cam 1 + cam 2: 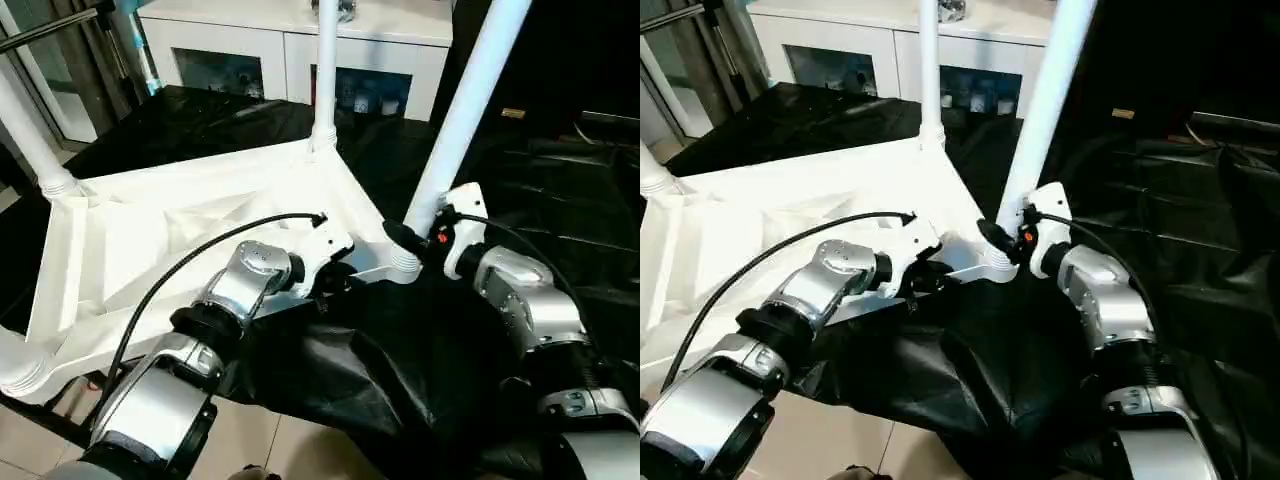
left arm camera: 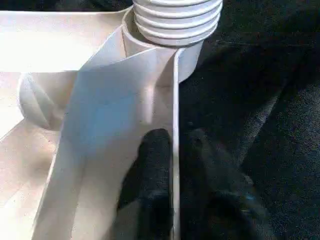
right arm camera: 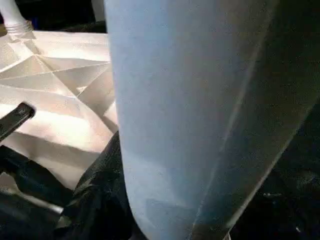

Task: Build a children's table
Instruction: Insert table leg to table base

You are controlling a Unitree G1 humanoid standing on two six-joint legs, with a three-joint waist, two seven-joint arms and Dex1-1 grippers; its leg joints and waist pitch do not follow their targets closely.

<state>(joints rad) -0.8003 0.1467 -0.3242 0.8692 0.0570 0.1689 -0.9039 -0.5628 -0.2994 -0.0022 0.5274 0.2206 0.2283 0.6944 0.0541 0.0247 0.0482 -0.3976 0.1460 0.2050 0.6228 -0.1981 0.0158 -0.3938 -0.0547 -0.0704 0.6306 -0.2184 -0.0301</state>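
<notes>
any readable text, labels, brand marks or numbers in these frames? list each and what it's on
None readable.
Tabletop, underside up: plain white, no markings.
Legs, e.g. the one by the right gripper: plain white, no markings.
Small tan tag on the black cloth at the back: too small to read.
Items behind the white cabinet's glass: too blurred to read.

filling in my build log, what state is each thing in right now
tabletop: upside down on the black cloth, ribbed underside up
near-corner leg: standing in its socket, leaning
far leg: upright in its socket
left tool: closed over the tabletop's side wall
right tool: gripping the near-corner leg low down
</notes>
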